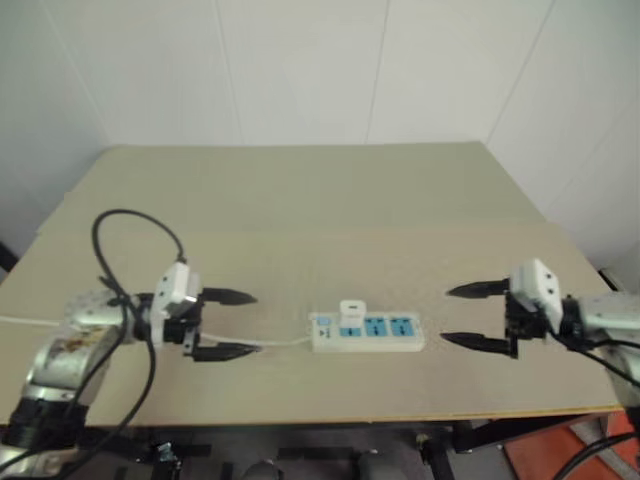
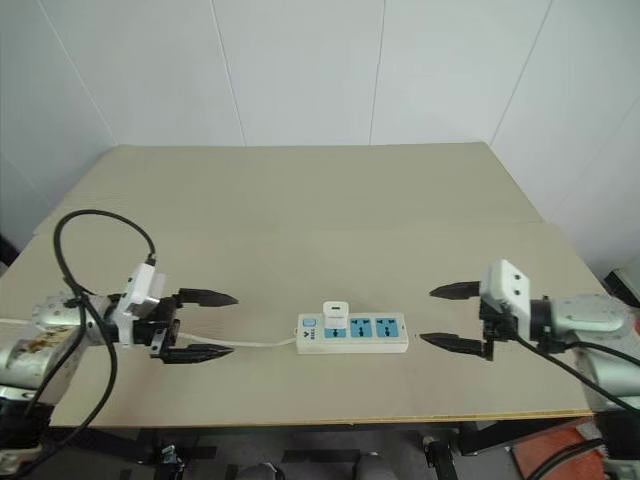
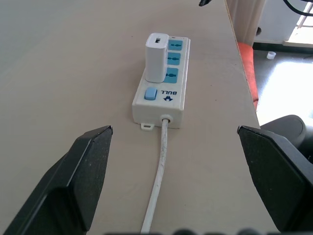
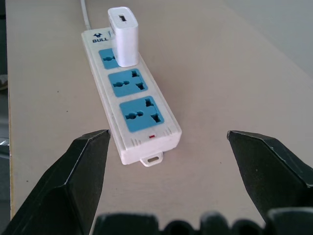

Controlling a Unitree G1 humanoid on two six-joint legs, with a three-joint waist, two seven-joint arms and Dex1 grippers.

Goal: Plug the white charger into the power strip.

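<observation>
White charger (image 3: 156, 58), a smooth rounded block, stands plugged into the long power strip (image 4: 131, 98); both end effectors gape empty.

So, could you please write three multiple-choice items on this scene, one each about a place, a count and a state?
1. Where does the small white plastic charger stand on the long white plastic power strip?
A. the socket nearest the cord
B. the middle socket
C. the far-end socket
2. How many blue socket faces are free?
A. one
B. two
C. three
3. How are the left gripper and right gripper?
A. both open, apart from the strip
B. both shut
C. one holding the charger

A: it sits beside the switch. B: two faces show bare. A: fingers spread, nothing between.
</observation>
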